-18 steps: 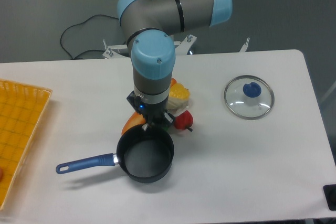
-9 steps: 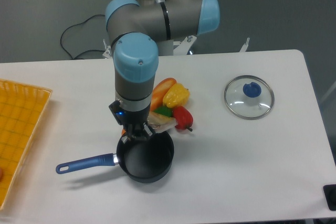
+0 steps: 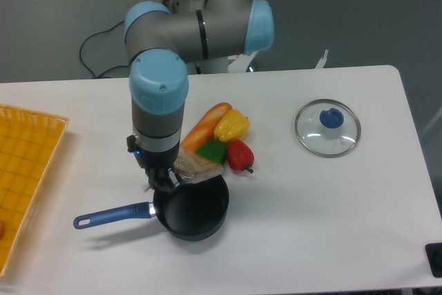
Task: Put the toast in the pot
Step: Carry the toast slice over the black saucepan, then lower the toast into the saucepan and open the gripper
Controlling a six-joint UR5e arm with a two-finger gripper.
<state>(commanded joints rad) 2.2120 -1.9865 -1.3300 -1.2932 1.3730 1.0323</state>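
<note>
1. At the far left we see a yellow mesh tray (image 3: pixel 27 164) lying on the white surface (image 3: pixel 331 205), well apart from the work.
2. Next comes the small round black pot with a long blue handle (image 3: pixel 191 207); the handle points left and the bowl looks empty.
3. Just above the pot's upper-left rim hangs the pincer (image 3: pixel 160 184), the grey and pale-blue arm standing nearly vertical over it with the wrist pointing straight down.
4. We see the pincer's jaws below the wrist, nearly shut; the flat brown toast in clear wrap (image 3: pixel 196 166) hangs from them.
5. The toast hangs tilted from the pincer above the pot's far rim, not inside.
6. We judge the step in hand to be bringing the toast over the pot; the next move calls for shifting it towards the bowl's middle so it drops in flat.
7. Behind the toast lie an orange baguette-like loaf (image 3: pixel 204 124), a yellow pepper (image 3: pixel 232 126), a green pepper (image 3: pixel 210 150) and a red pepper (image 3: pixel 239 155).
8. Far right sits a round glass lid with a blue knob (image 3: pixel 328 128).
</note>
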